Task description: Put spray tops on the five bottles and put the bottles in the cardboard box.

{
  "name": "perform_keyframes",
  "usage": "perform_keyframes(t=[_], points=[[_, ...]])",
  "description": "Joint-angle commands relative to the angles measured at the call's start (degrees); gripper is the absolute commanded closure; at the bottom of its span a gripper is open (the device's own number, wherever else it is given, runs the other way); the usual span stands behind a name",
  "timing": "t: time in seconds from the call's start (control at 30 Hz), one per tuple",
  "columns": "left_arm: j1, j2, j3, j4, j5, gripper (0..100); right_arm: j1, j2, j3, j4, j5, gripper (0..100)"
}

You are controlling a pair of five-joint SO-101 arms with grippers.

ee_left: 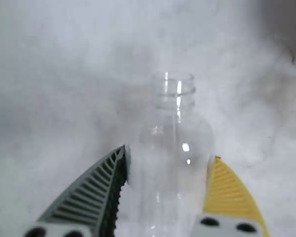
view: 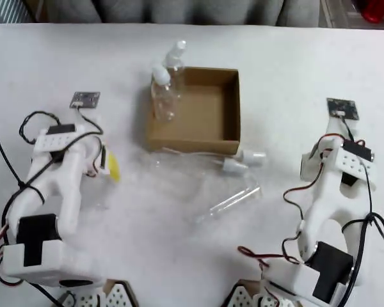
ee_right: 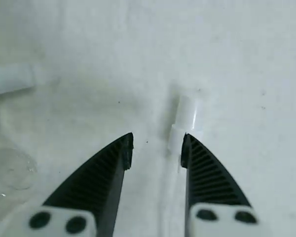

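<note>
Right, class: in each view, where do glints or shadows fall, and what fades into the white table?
High view: clear bottles by the cardboard box nearly vanish into the table. Left wrist view: white glints on the bottle at the left hand. Right wrist view: the spray top by the right hand casts a faint shadow.

A clear uncapped bottle (ee_left: pixel 175 148) sits, seemingly gripped, in the left claw (ee_left: pixel 169 153), neck pointing away. A white spray top (ee_right: pixel 187 121) lies just beside the right claw (ee_right: pixel 158 137). Two capped bottles (view: pixel 164 89) stand at the cardboard box (view: pixel 208 137) corner, beyond both.

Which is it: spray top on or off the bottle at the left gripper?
Off. The bottle at the left gripper shows a bare, open threaded neck.
</note>
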Motion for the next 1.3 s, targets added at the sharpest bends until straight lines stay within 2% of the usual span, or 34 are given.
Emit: perform_keyframes(t=[0.0,0.2,0.43,0.7,1.13,1.27], points=[[0.66,-3.03,0.09,-1.05,-0.88,98,3.74,-0.66,-4.92,3.3,-1.67,88.5],[0.66,-3.03,0.09,-1.23,-0.88,98,7.16,-0.48,-5.1,4.97,-1.85,88.6],[0.66,-3.03,0.09,-1.76,-0.97,98,7.52,-0.04,-1.32,-2.68,-1.93,88.6],[0.57,-3.03,0.18,-1.67,-3.16,98,5.93,0.13,1.32,-6.55,-1.49,88.2],[0.57,-3.03,0.62,-1.76,-3.43,98,4.26,17.01,-7.56,-6.46,-1.41,88.8],[0.57,-3.03,0.53,-1.76,-3.52,98,4.44,17.8,-8.44,-6.46,-1.32,98.0]])
